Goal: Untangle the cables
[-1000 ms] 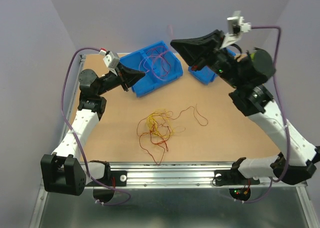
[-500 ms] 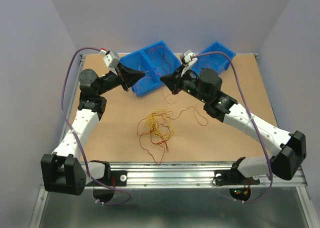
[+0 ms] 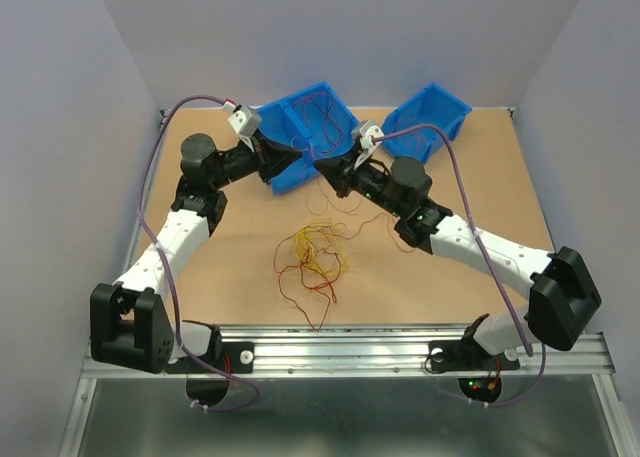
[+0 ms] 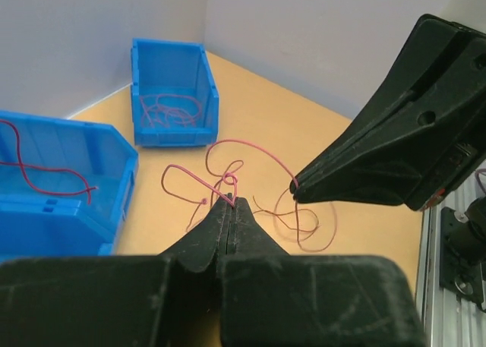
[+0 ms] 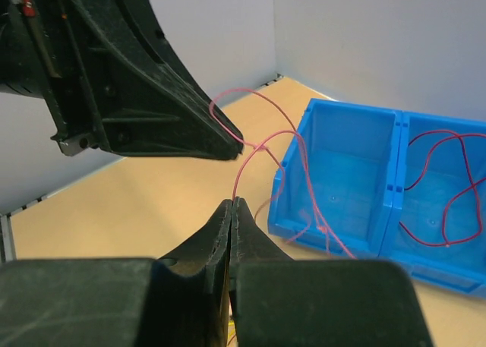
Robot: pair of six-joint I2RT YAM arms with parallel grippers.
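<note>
Overhead, both arms reach toward 12 o'clock of the desk (image 3: 500,167) and their tips almost meet just in front of the double blue bin (image 3: 288,182). Left hand (image 3: 302,156) and right hand (image 3: 319,165) are too small and dark from this camera to read the jaws. The tangle of cables (image 3: 312,255), yellow, orange and red, lies loose at desk centre, well apart from both hands. A thin reddish strand trails off at its 2 o'clock and runs partly under the right forearm, so its far end is hidden.

Left wrist view settles the left hand: jaws pressed together, with a pink cable (image 4: 228,181) pinched at the tip and a small crossing or knot just above the pinch. The cable loops out to 2 o'clock and meets the tip of the right hand, which is likewise closed. A single blue bin (image 4: 173,130) at 11 o'clock holds a few pinkish strands, which the overhead view does not resolve.

Right wrist view: the right hand's jaws are closed on the same pink cable, which rises from the tip and passes the left hand's tip at 12 o'clock. The double bin sits at 3 o'clock, cut off by the frame edge, with a red cable (image 5: 448,187) in its far compartment. Cannot tell whether the pink cable enters the near compartment or only crosses in front of it.
</note>
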